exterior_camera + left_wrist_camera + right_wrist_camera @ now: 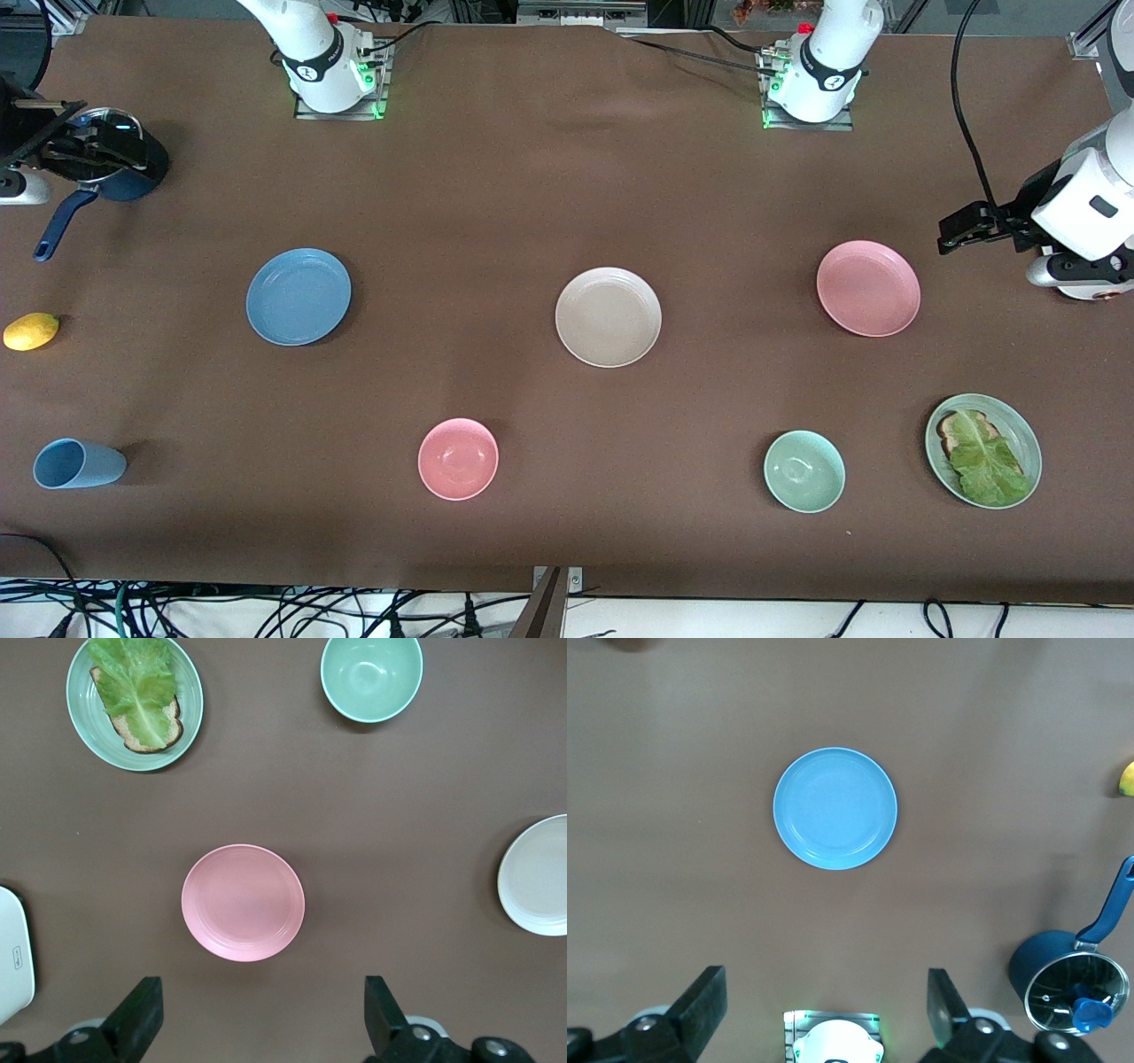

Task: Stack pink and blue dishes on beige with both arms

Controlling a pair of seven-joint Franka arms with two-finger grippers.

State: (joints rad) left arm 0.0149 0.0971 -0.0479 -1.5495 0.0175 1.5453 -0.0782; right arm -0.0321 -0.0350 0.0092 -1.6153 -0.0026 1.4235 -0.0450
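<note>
The right claw [96, 147] hangs over a dark blue saucepan with a glass lid [133, 177] at the right arm's end of the brown-covered bench [496, 195]. In the right wrist view its two black fingers [700, 999] stand wide apart, holding nothing. Nearer the front camera lie a yellow lemon [31, 331] and then a light blue plastic cup [79, 463], tipped on its side.

Next comes the flat matte blue round plate [299, 296], alone on the cloth and well apart from the rest. A small, deep pink bowl [458, 459] sits nearer the camera. The pale beige ridged round plate [608, 316] rests at mid-bench with nothing on it. A pale green bowl [804, 471] follows, nearer the camera.

The flat matte pink round plate [868, 288] lies toward the left arm's end, bare. Nearer the camera is a pale green plate [1019, 425] carrying toast and lettuce.

The left claw [957, 232] hangs over bare bench just beside the pink plate, its fingers [142, 1005] spread apart and empty.
</note>
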